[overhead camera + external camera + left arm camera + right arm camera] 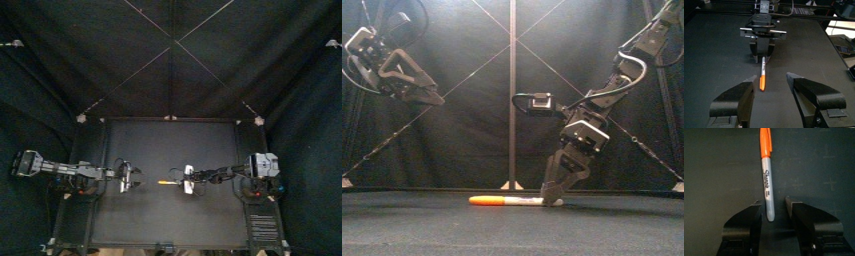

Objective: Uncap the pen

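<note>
The pen (pixel 502 200) is lying flat on the black table (pixel 147 220), a little right of the middle and nearer the front. Its orange cap (pixel 765 140) is sitting fully on the grey barrel, with no gap showing at the join, and is pointing toward the left arm.

The right gripper (pixel 552 200) is reaching down to the tabletop at the barrel's bare end. Its jaws are standing on either side of the barrel, parted, with a sliver of table showing between each jaw and the pen, so it looks to me as though it is straddling the pen and not clamping it.

The left gripper (pixel 771 76) is hanging above the table on its own side, jaws spread wide and facing the capped end, well clear of it.

So I'd say the job is barely begun: nothing is gripped, the pen is not lifted, and the cap is not pulled. Closing on the barrel, taking the cap with the other claw and drawing the two apart are all left to do.
</note>
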Robot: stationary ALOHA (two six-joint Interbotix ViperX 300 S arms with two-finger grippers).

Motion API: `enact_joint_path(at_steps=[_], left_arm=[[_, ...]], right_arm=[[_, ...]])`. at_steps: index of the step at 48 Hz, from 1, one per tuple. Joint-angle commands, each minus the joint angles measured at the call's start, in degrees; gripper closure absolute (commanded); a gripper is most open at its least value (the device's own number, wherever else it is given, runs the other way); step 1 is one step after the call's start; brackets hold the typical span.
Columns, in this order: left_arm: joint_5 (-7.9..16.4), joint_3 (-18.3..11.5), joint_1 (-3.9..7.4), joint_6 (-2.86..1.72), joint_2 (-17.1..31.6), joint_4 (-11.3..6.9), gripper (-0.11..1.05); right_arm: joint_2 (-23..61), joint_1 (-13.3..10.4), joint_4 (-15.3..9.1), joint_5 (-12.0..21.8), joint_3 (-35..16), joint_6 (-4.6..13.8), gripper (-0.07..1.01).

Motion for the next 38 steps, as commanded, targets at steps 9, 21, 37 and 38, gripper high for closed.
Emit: enact_joint_path(at_steps=[9,21,37,38], left_arm=[[-3.2,-1.7,0.18,0.0,0.4,-0.09,0.09],[-5.8,-3.3,0.35,0.0,2.8,-1.14,0.08],[-6.1,-7.6,2.02,0.09,9.9,-3.87,0.08],[-6.2,-7.6,2.11,0.09,10.2,-3.87,0.08]], right_arm=[[-1.1,0.2,0.4,1.3,-0.9,0.18,0.46],[-7.0,0.3,-0.4,1.3,-1.4,-0.09,0.56],[-16.8,0.1,-3.6,1.3,-2.7,-0.09,0.56],[-17.1,0.1,-3.8,1.4,-2.7,-0.09,0.56]])
